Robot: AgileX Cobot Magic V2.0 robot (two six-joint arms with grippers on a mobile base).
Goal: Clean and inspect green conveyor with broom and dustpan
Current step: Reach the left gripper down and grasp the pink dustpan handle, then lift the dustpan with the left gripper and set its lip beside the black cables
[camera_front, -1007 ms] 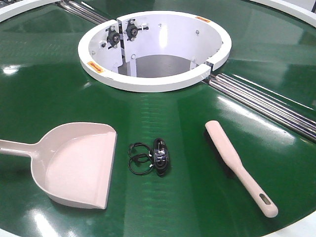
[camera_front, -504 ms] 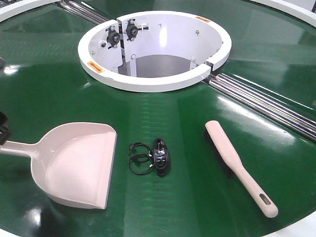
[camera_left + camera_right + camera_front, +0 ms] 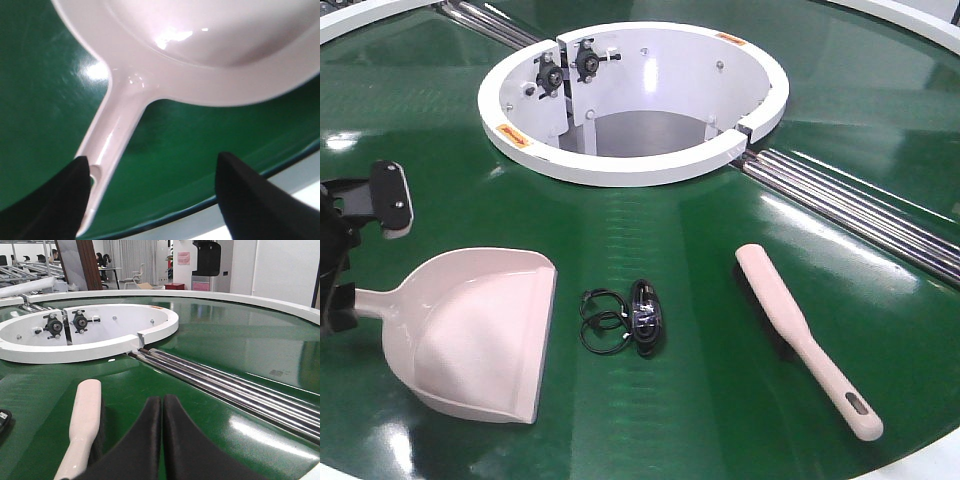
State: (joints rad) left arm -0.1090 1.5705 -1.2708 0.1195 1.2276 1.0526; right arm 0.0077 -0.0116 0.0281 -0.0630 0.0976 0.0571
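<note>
At the far left, my left claw point(image 3: 152, 159) hangs low over the green conveyor point(image 3: 650, 420) with its jaws spread wide apart and nothing in them. The dustpan point(image 3: 470, 335) lies flat on the conveyor just in front of it, mouth facing right and its long handle running back toward me. In the wrist view the end of that handle sits close against the inner face of my left finger point(image 3: 47, 205), while the other finger point(image 3: 260, 200) is well apart from it. So the handle is inside the opening but off to one side.

I judge this to be the first step: reaching for the dustpan, with the grasp not yet made. The next move calls for shifting sideways so the handle sits in the middle of the gap, coming down a little, then closing on it firmly enough that the wide pan does not swing when lifted.

Just to the right of the pan's mouth lies a small black coil of cable point(image 3: 625, 320), which I take to be the thing to sweep up. Behind it is the white ring point(image 3: 620, 165) of the hub. Further right the broom point(image 3: 798, 328) lies untouched, bristles down, handle end pointing toward the near edge. My right claw point(image 3: 162, 399) is pressed together and holds nothing, hovering just right of the broom's handle. It must open before it can take the broom. Steel rollers point(image 3: 860, 212) run off to the far right.
</note>
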